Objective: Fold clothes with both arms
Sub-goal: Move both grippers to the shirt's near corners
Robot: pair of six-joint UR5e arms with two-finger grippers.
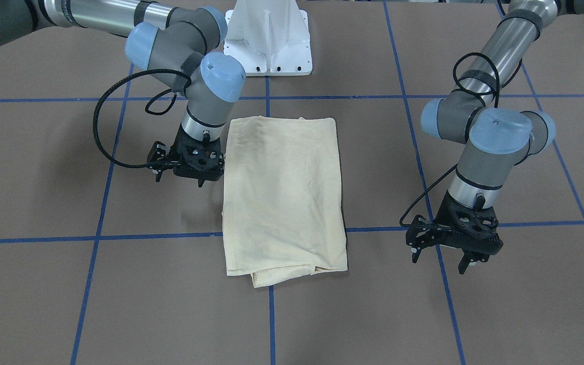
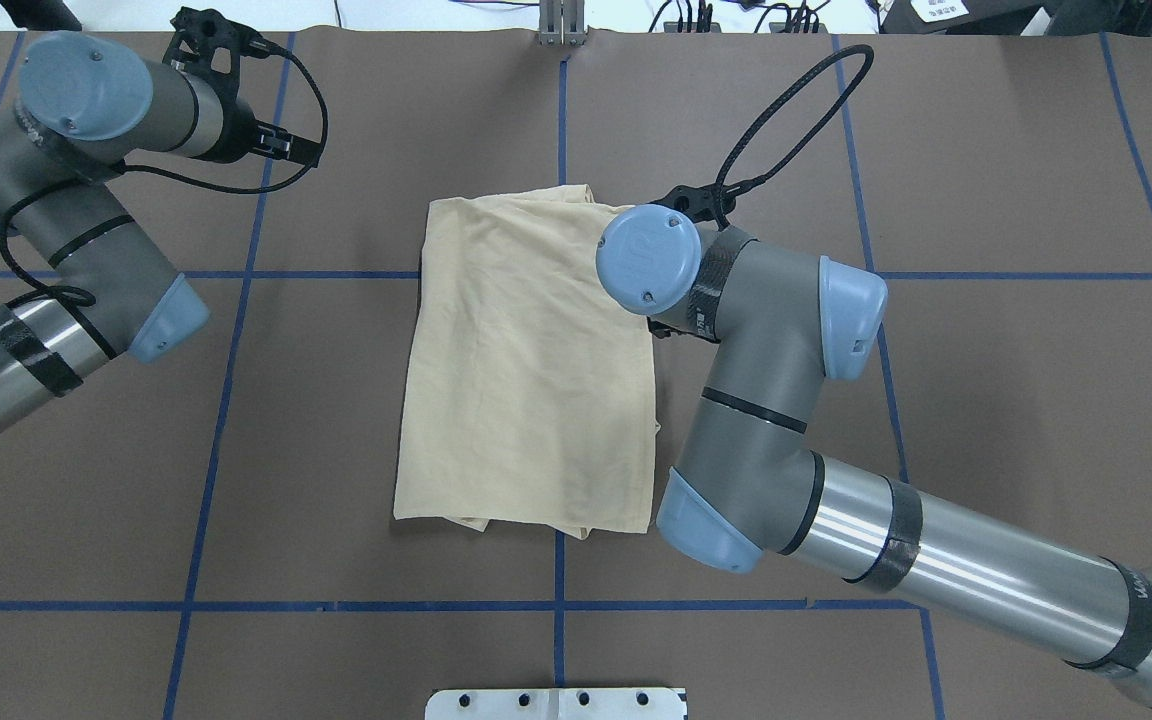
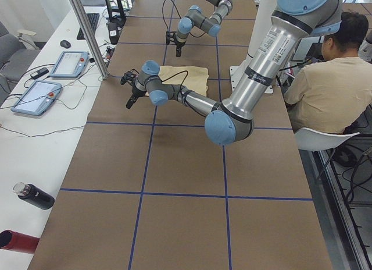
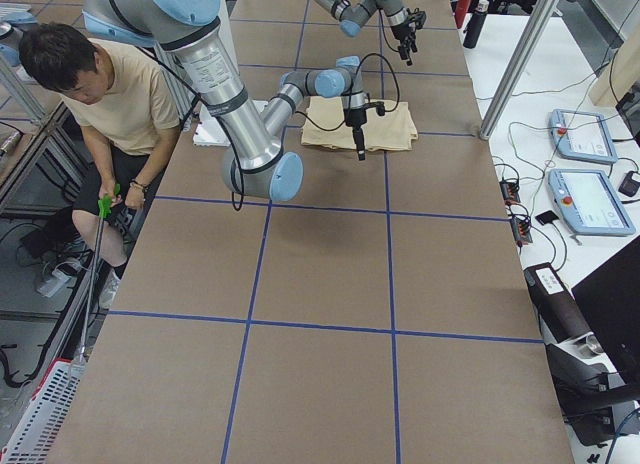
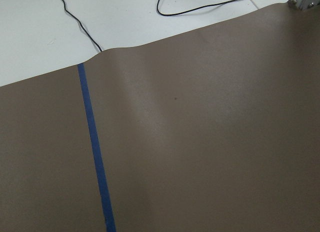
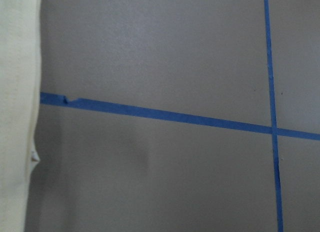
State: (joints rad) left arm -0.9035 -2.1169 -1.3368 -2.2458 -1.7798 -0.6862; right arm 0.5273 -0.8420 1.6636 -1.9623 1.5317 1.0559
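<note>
Overhead exterior and front-facing views agree: the T-shirt (image 1: pixel 284 197) lies flat at mid-worktop (image 1: pixel 43 294), folded into a long rectangle whose long axis runs straight away from the robot's base, plain side up with no print showing. The right tool (image 1: pixel 180 178) hangs just beside one long edge, toward the base end, with its fingers spread and empty. The left tool (image 1: pixel 439 262) hangs well apart off the opposite long edge, level with the far short end, likewise spread and holding nothing. So the right arm is the nearer. The cloth looks like soft cream knit, lightly creased, with uneven layers peeking out at the far end. The worktop is a matte brown sheet crossed by blue tape lines (image 1: pixel 160 236). A further fold would probably bring one short end over the other.
</note>
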